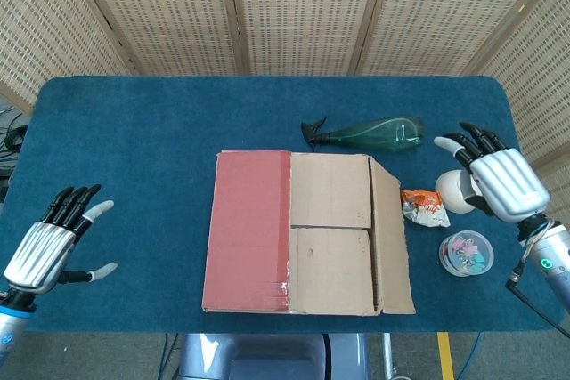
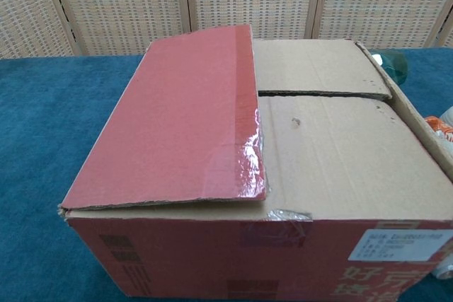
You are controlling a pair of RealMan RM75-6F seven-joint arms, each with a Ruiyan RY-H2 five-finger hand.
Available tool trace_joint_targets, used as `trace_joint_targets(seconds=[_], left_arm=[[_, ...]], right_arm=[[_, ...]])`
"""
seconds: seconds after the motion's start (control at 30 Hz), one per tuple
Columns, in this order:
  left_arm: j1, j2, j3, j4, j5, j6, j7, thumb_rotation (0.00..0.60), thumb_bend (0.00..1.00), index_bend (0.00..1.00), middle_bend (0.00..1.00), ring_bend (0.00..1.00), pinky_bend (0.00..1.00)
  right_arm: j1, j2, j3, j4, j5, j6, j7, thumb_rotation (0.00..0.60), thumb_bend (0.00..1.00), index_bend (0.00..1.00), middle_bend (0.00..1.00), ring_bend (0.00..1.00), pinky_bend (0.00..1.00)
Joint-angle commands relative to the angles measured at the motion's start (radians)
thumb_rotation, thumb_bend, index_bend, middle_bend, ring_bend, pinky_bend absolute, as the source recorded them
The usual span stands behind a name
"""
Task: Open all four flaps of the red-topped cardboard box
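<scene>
The cardboard box sits near the middle of the blue table, toward the front edge. Its red flap lies flat and closed over the left part of the top; in the chest view the same red flap shows a strip of shiny tape along its right edge. Beside it, two plain brown inner flaps, the far one and the near one, lie flat and meet along a seam across the box. The right outer flap is folded outward, away from the top, and shows as a narrow brown strip along the box's right side. The left hand hovers over the table's front left corner, well apart from the box, with its fingers spread and nothing in it. The right hand is at the far right of the table, also clear of the box, its fingers apart and empty, seen from the back. Just beside that hand lies a white round object, and between it and the box rests a small orange and white packet. A clear cup of coloured clips stands nearer the front, to the right of the box. A green spray bottle lies on its side just behind the box's far right corner. A woven cane screen stands behind the table.
</scene>
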Motion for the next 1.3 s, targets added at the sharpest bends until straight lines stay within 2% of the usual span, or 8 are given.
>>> trace_joint_targets(seconds=[0.03,0.37,0.63,0.7,0.97,1.3], left_arm=[[-0.039,0.031,-0.007,-0.021,0.034,-0.033,-0.022,0.397,0.16,0.15,0.00,0.00,0.00],[-0.187,0.106,-0.025,-0.075,0.135,-0.166,-0.079,0.396,0.19,0.11,0.00,0.00,0.00],[-0.314,0.112,-0.051,-0.095,0.163,-0.279,-0.156,0.397,0.23,0.11,0.00,0.00,0.00],[-0.349,0.110,-0.062,-0.099,0.160,-0.312,-0.176,0.397,0.28,0.11,0.00,0.00,0.00],[-0.492,0.100,-0.107,-0.120,0.134,-0.449,-0.240,0.397,0.65,0.11,0.00,0.00,0.00],[-0.660,0.058,-0.160,-0.148,0.061,-0.629,-0.249,0.399,0.92,0.11,0.00,0.00,0.00]], right_arm=[[-0.039,-0.026,-0.006,-0.030,0.052,0.026,-0.051,0.600,0.83,0.09,0.11,0.00,0.11],[-0.143,-0.099,-0.019,-0.047,0.109,0.148,-0.157,0.600,0.82,0.05,0.07,0.00,0.07],[-0.204,-0.127,-0.030,-0.055,0.115,0.205,-0.177,0.600,0.82,0.05,0.07,0.00,0.06],[-0.217,-0.130,-0.033,-0.055,0.113,0.219,-0.178,0.600,0.82,0.05,0.07,0.00,0.06],[-0.259,-0.141,-0.039,-0.058,0.100,0.253,-0.176,0.600,0.83,0.05,0.07,0.00,0.05],[-0.285,-0.141,-0.034,-0.054,0.087,0.265,-0.156,0.600,0.83,0.05,0.07,0.00,0.05]])
